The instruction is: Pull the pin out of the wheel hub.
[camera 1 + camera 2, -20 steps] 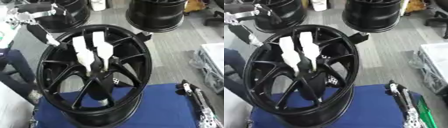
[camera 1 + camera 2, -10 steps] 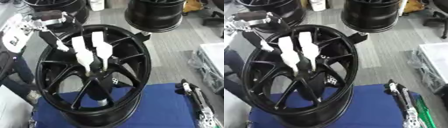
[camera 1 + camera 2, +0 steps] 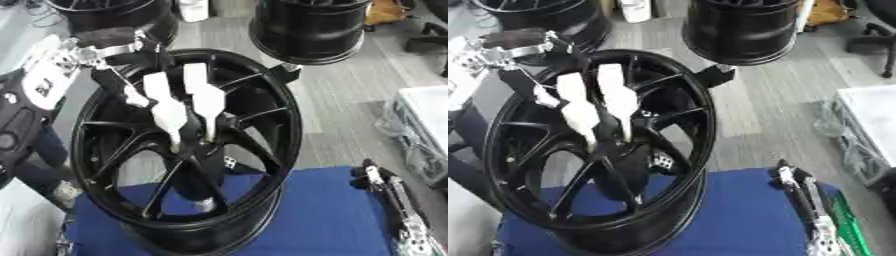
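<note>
A black spoked wheel hub point(image 3: 188, 150) lies flat on a blue mat point(image 3: 324, 215), its spoked face up. Two long white pin pieces point(image 3: 166, 112) point(image 3: 204, 100) stick out side by side from its centre. My left hand point(image 3: 101, 55), silver and black, reaches in from the upper left over the rim. One straight, pale-tipped finger point(image 3: 131, 95) ends just left of the left white piece, and I cannot tell whether it touches. My right hand point(image 3: 389, 192) rests open at the lower right on the mat, fingers up, away from the hub.
Two more black wheels point(image 3: 315, 30) point(image 3: 109, 12) stand on the grey floor behind. A white container point(image 3: 194, 9) sits between them. A pale crate point(image 3: 429, 117) is at the right edge. A green strip point(image 3: 849, 220) lies by my right hand.
My left hand has moved right and down from the upper left, over the rim, towards the white pin pieces. The hub, the pins and my right hand stay put.
</note>
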Available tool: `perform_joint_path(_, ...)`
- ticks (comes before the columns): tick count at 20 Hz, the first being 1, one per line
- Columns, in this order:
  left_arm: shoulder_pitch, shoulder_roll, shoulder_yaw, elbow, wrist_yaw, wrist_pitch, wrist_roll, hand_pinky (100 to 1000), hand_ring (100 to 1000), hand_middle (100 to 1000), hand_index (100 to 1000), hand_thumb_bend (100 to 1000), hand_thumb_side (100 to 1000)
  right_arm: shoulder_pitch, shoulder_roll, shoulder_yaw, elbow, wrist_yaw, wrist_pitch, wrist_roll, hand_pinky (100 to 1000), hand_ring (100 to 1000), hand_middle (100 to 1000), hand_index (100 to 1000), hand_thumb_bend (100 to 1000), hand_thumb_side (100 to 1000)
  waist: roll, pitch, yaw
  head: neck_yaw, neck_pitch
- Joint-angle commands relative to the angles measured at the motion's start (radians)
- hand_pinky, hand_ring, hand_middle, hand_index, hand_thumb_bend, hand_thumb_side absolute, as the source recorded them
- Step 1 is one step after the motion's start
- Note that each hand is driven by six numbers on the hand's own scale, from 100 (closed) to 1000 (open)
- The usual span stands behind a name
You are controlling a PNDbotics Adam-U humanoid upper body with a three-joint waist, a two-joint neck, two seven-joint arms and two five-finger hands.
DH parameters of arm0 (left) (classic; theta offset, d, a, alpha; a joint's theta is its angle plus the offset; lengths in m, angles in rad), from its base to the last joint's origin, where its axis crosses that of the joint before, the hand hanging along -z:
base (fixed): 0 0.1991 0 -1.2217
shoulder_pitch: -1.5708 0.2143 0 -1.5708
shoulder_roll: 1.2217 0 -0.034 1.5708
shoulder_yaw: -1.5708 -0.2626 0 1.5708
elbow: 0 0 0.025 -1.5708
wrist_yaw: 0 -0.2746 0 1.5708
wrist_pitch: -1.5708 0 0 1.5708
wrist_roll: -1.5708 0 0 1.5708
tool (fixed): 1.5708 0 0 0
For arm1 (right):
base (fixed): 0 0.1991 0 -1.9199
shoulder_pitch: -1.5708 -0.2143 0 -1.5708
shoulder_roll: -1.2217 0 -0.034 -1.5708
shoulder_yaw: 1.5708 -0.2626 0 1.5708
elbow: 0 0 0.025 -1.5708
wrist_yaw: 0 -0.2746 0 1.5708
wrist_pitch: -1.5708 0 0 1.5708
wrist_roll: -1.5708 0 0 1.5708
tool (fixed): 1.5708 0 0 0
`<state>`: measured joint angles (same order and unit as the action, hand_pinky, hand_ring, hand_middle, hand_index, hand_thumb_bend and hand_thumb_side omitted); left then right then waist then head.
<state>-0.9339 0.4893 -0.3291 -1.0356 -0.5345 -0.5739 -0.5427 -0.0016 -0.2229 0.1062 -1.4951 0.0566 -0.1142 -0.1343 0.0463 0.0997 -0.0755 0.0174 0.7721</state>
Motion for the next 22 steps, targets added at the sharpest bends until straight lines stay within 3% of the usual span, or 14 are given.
perform_joint_path(1,-0.019,0.003,0.012,0.005,-0.007,-0.094,-0.082,685,565,570,738,536,431,-0.012,-0.003,0.003,-0.009,-0.004,-0.001,0.003,662,578,562,592,100,858,-0.004,-0.012,-0.003,0.006,-0.002)
perform_joint_path(6,-0.016,-0.006,0.012,0.017,0.042,-0.069,-0.060,637,447,436,604,411,337,-0.013,-0.001,0.004,-0.009,-0.004,-0.001,0.003,662,578,562,592,100,859,-0.005,-0.011,-0.005,0.010,-0.002)
perform_joint_path(11,-0.013,-0.006,0.006,0.020,0.161,-0.042,-0.088,594,329,296,478,254,275,-0.014,-0.001,0.003,-0.009,-0.004,-0.001,0.002,662,577,562,592,100,863,-0.005,-0.010,-0.006,0.008,-0.002)
perform_joint_path(17,-0.016,0.013,0.006,-0.009,0.305,-0.004,-0.197,589,309,252,445,247,278,-0.014,-0.001,0.002,-0.009,-0.005,-0.001,0.001,662,577,561,592,100,861,-0.005,-0.010,-0.005,0.006,-0.002)
perform_joint_path(22,-0.025,0.055,0.018,-0.070,0.374,0.027,-0.229,592,305,242,441,267,265,-0.013,-0.001,0.000,-0.009,-0.004,-0.001,-0.001,662,577,561,592,100,855,-0.004,-0.012,-0.002,0.002,-0.002)
